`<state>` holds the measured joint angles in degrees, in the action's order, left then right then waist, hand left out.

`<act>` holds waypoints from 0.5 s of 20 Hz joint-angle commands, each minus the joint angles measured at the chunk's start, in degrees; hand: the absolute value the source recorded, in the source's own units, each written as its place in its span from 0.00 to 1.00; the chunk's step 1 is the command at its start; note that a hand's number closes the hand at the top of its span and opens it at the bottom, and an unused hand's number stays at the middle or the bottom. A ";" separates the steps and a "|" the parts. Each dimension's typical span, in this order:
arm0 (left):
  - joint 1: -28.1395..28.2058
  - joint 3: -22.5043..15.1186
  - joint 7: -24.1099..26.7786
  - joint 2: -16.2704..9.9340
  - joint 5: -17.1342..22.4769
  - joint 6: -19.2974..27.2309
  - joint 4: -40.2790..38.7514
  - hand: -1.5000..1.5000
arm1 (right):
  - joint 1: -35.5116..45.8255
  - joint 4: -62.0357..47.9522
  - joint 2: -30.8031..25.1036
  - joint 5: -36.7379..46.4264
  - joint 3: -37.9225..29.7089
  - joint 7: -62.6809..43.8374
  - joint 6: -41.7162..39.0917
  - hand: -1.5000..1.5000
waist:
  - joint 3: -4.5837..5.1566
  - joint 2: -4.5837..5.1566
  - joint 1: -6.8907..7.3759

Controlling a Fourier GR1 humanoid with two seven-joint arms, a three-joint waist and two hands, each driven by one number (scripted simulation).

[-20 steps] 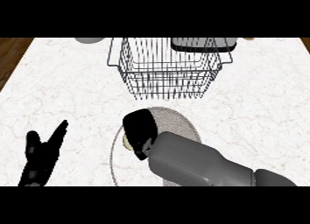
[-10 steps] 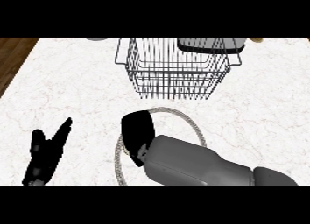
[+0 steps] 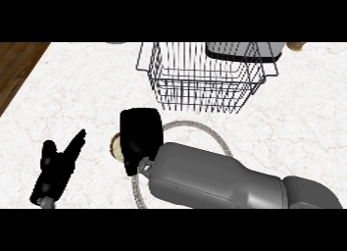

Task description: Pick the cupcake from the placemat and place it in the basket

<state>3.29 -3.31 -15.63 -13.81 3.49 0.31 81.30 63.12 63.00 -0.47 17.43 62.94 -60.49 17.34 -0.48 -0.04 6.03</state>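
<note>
Head view looking steeply down: cupcake (image 3: 115, 147) peeking out as a pale, tan-edged sliver at the left side of the right hand (image 3: 138, 135), carried by it just beyond the left rim of the round placemat (image 3: 205, 130) and mostly hidden. Right hand holding the cupcake, black back turned up, fingers pointing toward the far side; the underside is out of sight. Grey right forearm (image 3: 212, 179) coming in from the near right and covering most of the placemat, leaving only the braided rim showing as an arc on the far and right sides and a short stretch near the left.

Farther away, wire basket (image 3: 209, 73) standing on the worktop (image 3: 75, 93), well apart from the cupcake, nothing visible inside through the mesh. Beyond the basket, at the far edge, a grey and black appliance (image 3: 245, 50) partly hidden by the wires.

Left hand (image 3: 57, 166) resting at the near left of the white marbled worktop, fingers straight and spread apart, pointing to the far side, holding nothing, separated from the cupcake by bare worktop. Brown wooden floor (image 3: 6, 73) showing past the worktop's left edge.
</note>
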 commanded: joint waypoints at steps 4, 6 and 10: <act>1.12 -0.05 -1.96 1.33 0.97 0.15 -0.96 0.50 | 6.95 4.73 0.45 7.31 -9.20 -6.52 23.11 1.00 | 0.51 -0.75 -1.81; 1.87 -0.07 -0.96 1.31 1.01 -0.35 -1.30 0.50 | 9.30 4.87 0.45 9.23 -9.82 -10.20 25.52 1.00 | 0.66 -1.05 -2.03; 2.33 1.51 -1.41 0.75 1.26 0.31 -1.70 0.50 | 17.06 4.25 0.44 11.28 -14.48 -16.48 23.53 1.00 | 0.71 -1.32 -3.82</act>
<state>5.17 -2.24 -16.41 -13.68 3.63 1.11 81.79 74.16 66.45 -0.62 26.19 51.29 -62.17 35.64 -0.38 -1.16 3.67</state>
